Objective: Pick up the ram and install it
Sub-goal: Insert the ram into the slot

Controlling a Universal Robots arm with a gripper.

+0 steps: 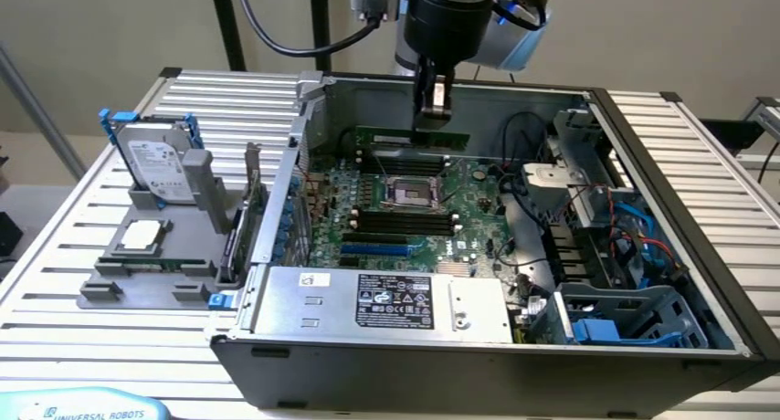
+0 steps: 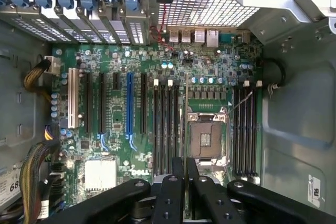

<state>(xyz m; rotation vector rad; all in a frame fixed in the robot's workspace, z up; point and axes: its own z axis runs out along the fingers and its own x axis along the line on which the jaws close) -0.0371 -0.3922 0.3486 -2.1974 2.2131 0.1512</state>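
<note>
The ram (image 1: 387,135), a narrow green stick, hangs level over the far part of the motherboard (image 1: 481,210) inside the open computer case (image 1: 682,210). My gripper (image 1: 433,120) comes straight down from above and is shut on the stick near its middle. In the wrist view the black fingers (image 2: 170,198) meet on the ram, seen edge-on as a thin line (image 2: 186,108). That line runs between one bank of black memory slots (image 2: 165,124) and the processor socket (image 2: 206,139). A second bank of slots (image 2: 244,129) lies on the socket's other side.
On the exterior view's left a grey fixture (image 1: 104,292) carries a hard drive (image 1: 159,160), a square silver chip (image 1: 144,235) and an upright card (image 1: 250,201). The power supply (image 1: 390,301), drive cages (image 1: 622,315) and cables (image 1: 549,246) crowd the case's near and right sides.
</note>
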